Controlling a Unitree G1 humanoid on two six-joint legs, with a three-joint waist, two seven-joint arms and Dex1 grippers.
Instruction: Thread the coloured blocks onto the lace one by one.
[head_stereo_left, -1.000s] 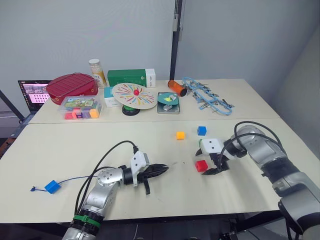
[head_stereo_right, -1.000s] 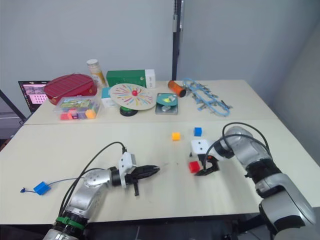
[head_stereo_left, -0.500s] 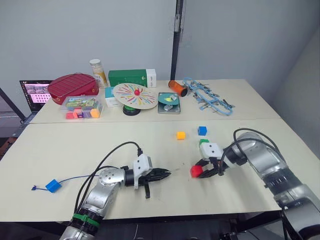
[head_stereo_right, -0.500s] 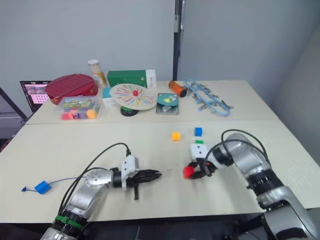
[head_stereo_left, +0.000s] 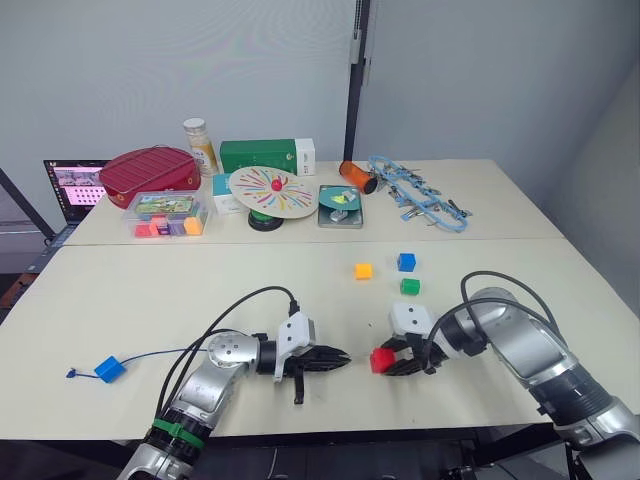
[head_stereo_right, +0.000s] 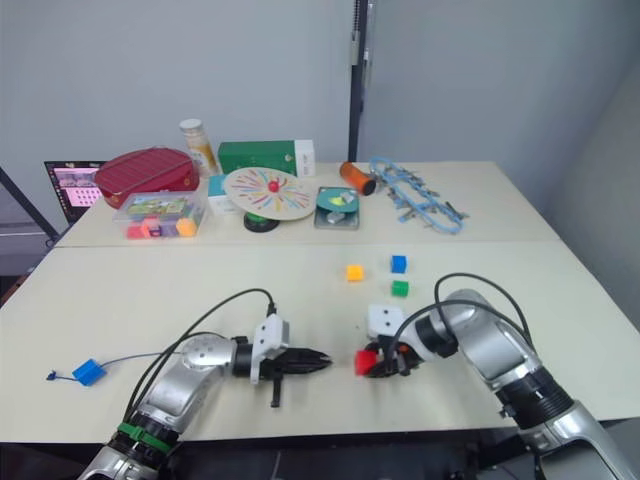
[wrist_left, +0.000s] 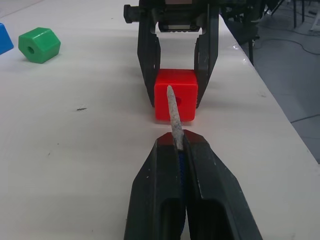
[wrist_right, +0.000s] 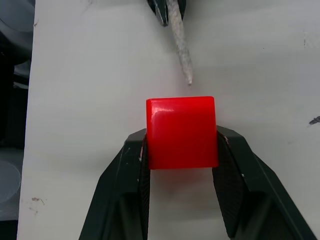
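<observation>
Red block (wrist_left: 175, 94) sits clamped between the two black fingers of the right end effector (wrist_right: 181, 150), low over the tabletop (head_stereo_left: 150, 290), one face with a small hole turned toward the left end effector (wrist_left: 176, 150). The left end effector's fingers are pressed together on the lace (head_stereo_left: 160, 354), whose pale stiff tip (wrist_right: 181, 42) sticks out ahead of them and points at the red block, just short of it. Behind the left end effector the lace trails back across the tabletop to a blue block (head_stereo_left: 107, 368) already on it. Beyond the right end effector lie the green block (head_stereo_left: 410, 286), a second blue block (head_stereo_left: 405, 262) and the orange-yellow block (head_stereo_left: 363, 270), each apart from the others.
</observation>
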